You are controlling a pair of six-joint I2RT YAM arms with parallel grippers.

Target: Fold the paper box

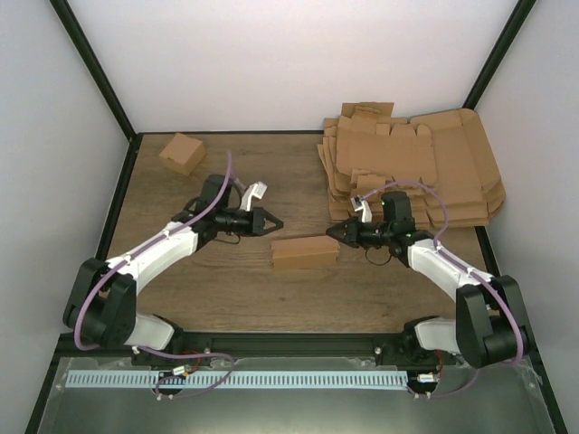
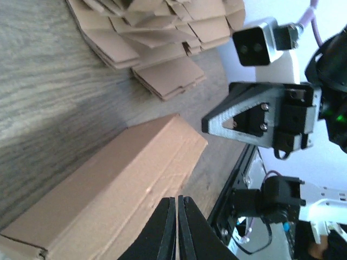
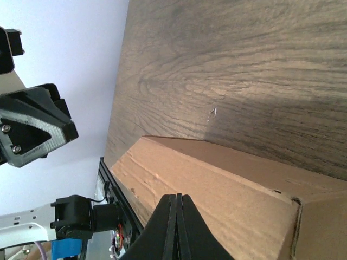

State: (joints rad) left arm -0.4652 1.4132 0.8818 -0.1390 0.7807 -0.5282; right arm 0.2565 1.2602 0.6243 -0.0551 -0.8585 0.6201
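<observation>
Wood-grain table (image 1: pixel 226 280), white walls: a closed paper box (image 1: pixel 305 252) lies mid-table between two arms.
Plain brown cardboard everywhere (stacked flat blanks (image 1: pixel 416 167) far right, a small folded box (image 1: pixel 183 153) far left). The left gripper (image 1: pixel 274 222) and right gripper (image 1: pixel 331 233) have their fingers pressed together, holding nothing, tips at the box's far corners; I cannot tell whether they touch it.

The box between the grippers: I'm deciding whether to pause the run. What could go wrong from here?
1. The left gripper and right gripper are both shut, tips near the box; a nudge may slide it rather than fold it.
2. The tips point toward each other and could collide.
3. The blank stack lies close beside the right gripper and could get snagged.
</observation>
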